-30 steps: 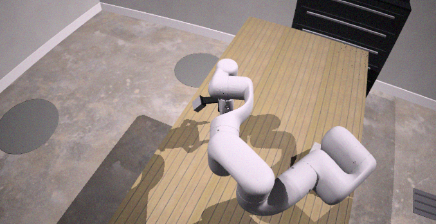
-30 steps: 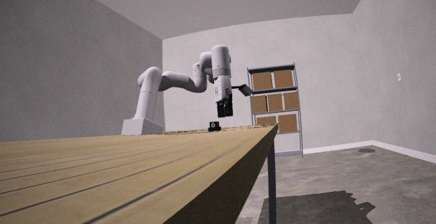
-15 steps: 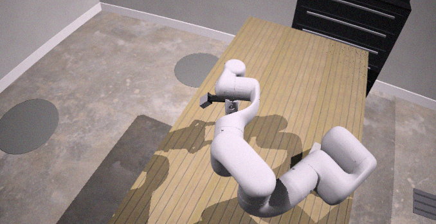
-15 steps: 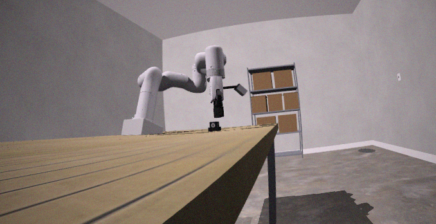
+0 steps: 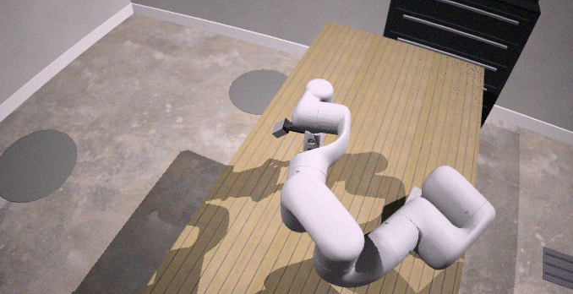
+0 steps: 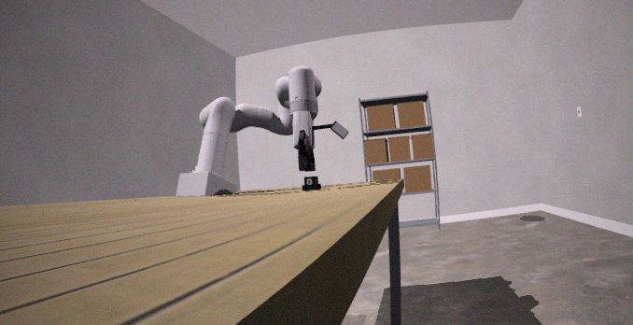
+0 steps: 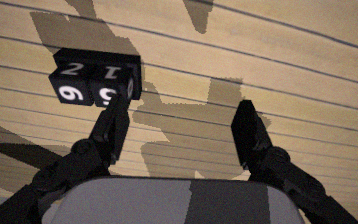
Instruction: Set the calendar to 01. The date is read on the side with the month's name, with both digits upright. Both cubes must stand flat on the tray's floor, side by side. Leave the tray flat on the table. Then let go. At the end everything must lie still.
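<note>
The calendar shows in the wrist view at the upper left: a black tray (image 7: 137, 75) with two black cubes side by side. The left cube (image 7: 71, 85) shows 2 on top and a 6 or 9 on its near face. The right cube (image 7: 107, 82) shows 1 on top and 5 on its near face. In the exterior view the calendar (image 6: 311, 183) is small on the table, with a white 0 facing that camera. My gripper (image 7: 181, 110) (image 6: 306, 166) is open and empty. It hangs just above the table, with its left finger close to the right cube. In the top view the arm hides the calendar.
The wooden table (image 5: 406, 98) (image 6: 187, 248) has its left edge near the calendar. The arm's base (image 6: 205, 184) stands near the table's right edge. A black drawer cabinet (image 5: 465, 9) stands beyond the table. A shelf with boxes (image 6: 399, 146) stands by the wall.
</note>
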Tool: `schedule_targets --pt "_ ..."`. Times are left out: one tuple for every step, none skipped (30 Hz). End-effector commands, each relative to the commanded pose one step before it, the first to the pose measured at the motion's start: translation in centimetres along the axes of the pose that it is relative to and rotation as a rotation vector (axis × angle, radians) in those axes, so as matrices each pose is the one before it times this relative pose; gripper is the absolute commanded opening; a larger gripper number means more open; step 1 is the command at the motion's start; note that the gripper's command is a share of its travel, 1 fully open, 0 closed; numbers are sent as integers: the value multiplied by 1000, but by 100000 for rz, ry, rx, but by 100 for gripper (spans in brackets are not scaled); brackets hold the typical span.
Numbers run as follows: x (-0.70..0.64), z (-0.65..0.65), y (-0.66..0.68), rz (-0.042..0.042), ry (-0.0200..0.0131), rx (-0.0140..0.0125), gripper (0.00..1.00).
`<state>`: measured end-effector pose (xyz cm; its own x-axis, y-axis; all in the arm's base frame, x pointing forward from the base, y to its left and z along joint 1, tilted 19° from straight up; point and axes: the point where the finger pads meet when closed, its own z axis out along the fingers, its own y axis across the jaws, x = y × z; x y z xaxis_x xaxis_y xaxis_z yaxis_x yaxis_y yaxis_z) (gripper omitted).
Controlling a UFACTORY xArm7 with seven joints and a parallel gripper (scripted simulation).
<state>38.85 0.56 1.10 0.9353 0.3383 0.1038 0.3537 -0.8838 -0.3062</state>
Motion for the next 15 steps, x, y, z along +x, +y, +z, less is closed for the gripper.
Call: schedule_targets --pt "-245 -145 100 15476 240 -312 100" --pt "-715 -1 217 1300 0 0 100" --pt "-846 0 268 0 0 0 100" --pt "0 0 0 0 0 0 100" --pt "0 0 0 0 0 0 100" --pt "-527 0 168 0 0 0 100" --pt "-230 0 72 0 0 0 100" --pt "-38 0 12 0 0 0 100" --pt "-2 0 1 106 0 0 100" --pt "-12 0 4 651 0 0 100" --pt "-27 0 9 1505 -1 -1 100" --pt "-43 0 15 2450 -1 -1 100" --pt "-58 0 22 3311 -1 -1 100" --pt "-69 0 28 3958 0 0 100" --pt "-73 0 33 4303 0 0 100"
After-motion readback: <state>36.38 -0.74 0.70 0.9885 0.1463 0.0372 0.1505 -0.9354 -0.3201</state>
